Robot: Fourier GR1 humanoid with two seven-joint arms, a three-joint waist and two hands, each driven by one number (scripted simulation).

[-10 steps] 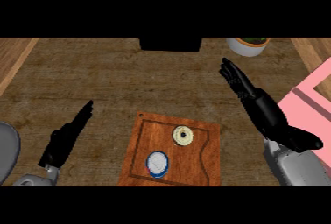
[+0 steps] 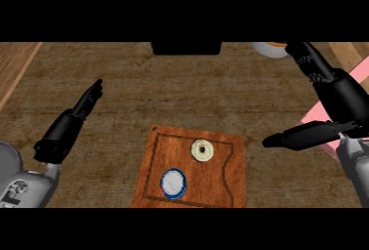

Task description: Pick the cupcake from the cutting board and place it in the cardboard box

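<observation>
Head view: blue-rimmed white cupcake is sitting on brown wooden cutting board nr a cream ring-shaped pastry, left hand & right hand hanging w/ fingers straight, touching nothing.

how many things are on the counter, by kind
cutting board: 1
cupcake, white top, blue rim: 1
cream ring with a dark centre: 1
dark object at the far edge: 1
white container, far right, partly hidden: 1
pink object at the right edge: 1
grey round object at the left edge: 1
total: 7
</observation>
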